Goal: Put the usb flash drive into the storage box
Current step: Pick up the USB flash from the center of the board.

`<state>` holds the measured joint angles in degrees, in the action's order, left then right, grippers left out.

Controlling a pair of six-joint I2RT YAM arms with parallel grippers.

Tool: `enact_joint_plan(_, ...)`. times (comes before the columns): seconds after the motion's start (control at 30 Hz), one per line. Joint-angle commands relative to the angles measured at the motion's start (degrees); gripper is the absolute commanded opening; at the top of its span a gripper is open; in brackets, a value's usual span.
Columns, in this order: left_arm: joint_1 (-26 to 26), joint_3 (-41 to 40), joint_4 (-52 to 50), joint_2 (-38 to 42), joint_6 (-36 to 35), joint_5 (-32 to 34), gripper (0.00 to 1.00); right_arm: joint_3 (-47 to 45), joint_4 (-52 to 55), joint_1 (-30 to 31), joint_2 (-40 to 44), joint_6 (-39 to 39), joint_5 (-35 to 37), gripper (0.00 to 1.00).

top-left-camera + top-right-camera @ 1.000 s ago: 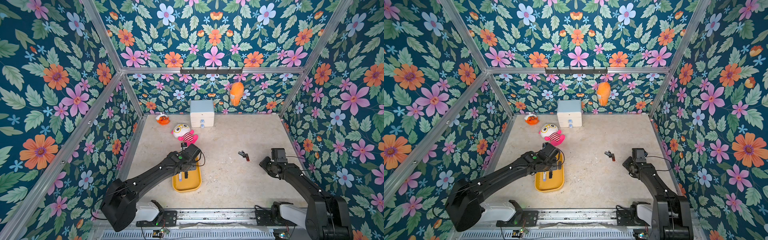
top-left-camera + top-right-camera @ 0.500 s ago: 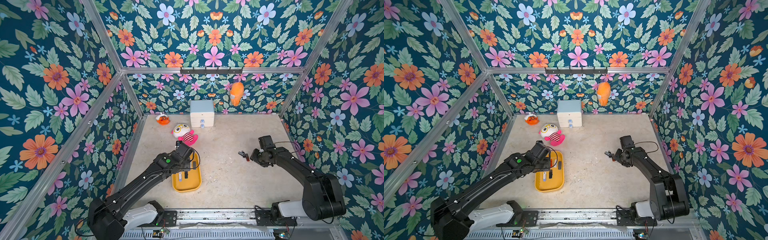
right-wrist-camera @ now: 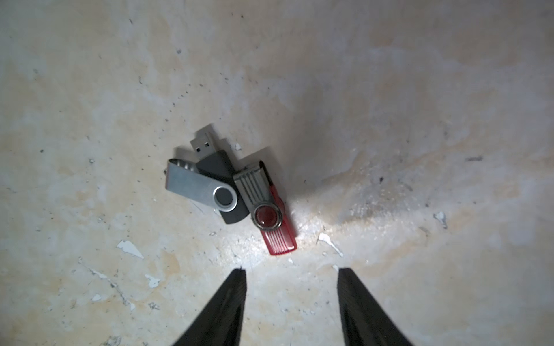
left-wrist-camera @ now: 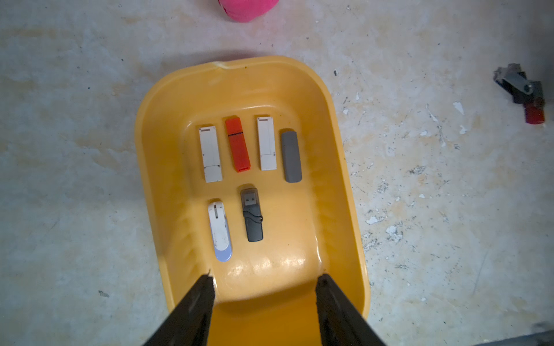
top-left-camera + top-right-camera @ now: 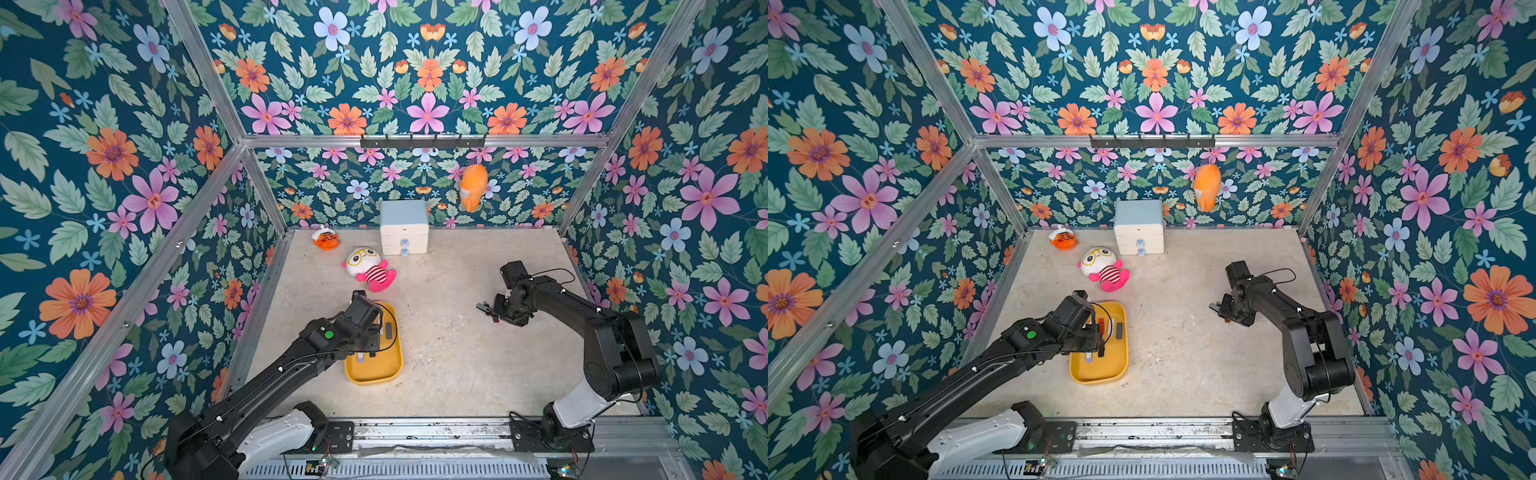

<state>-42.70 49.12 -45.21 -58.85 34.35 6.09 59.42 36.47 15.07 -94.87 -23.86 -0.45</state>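
Your two loose drives lie on the bare table (image 5: 436,374), right of centre and well apart from the storage box (image 5: 376,379). They touch each other in a shallow V. The black flash drive (image 3: 216,167) has a brushed silver swivel cover swung out to one side and its metal plug exposed. The red flash drive (image 3: 279,237) is translucent with ribbed sides, and a grey ribbed swivel cover with a round red hub lies over it. That grey cover presses against the black body.

Your right gripper (image 3: 290,271) hangs just over the pair. Its jaws are parted with nothing between them, and the red drive's end lies just ahead of the gap. In both top views the arm hides most of the pair.

The storage box is a shallow yellow tray with rounded corners, sitting near the left side of the table, nearer to you than the plush doll (image 5: 368,270). It already holds six drives in two rows. The far row has a white one (image 4: 210,153), an orange one (image 4: 237,144), another white (image 4: 266,144) and a plain grey one (image 4: 290,156). The near row has a white-and-lilac drive (image 4: 219,230) and a dark grey drive (image 4: 252,218) with a clear cap.

Your left gripper (image 4: 266,280) hovers over the tray's near end. Its jaws are spread and it holds nothing.
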Motion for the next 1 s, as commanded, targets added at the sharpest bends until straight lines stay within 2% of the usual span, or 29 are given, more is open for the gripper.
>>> enact_joint_plan(0.0, 0.09, 0.01, 1.20, 0.66, -1.03, -1.12, 0.60, 1.75, 3.34, 1.17, -3.17, 2.33, 2.11, 0.54)
enact_joint_plan(0.53, 0.13, -0.34, 0.48, -0.72, -2.00, 0.74, 0.61, 7.95, 6.26, 3.20, -11.90, 4.80, 6.94, 0.43)
enact_joint_plan(0.9, 0.10, -1.56, 1.42, 0.29, -2.28, 0.84, 0.61, 11.15, 5.69, 3.07, -15.40, 6.03, 7.10, 0.42)
enact_joint_plan(0.97, 0.11, -1.94, 1.70, 0.58, -2.27, 0.83, 0.61, 11.16, 5.47, 2.78, -15.63, 6.10, 6.71, 0.38)
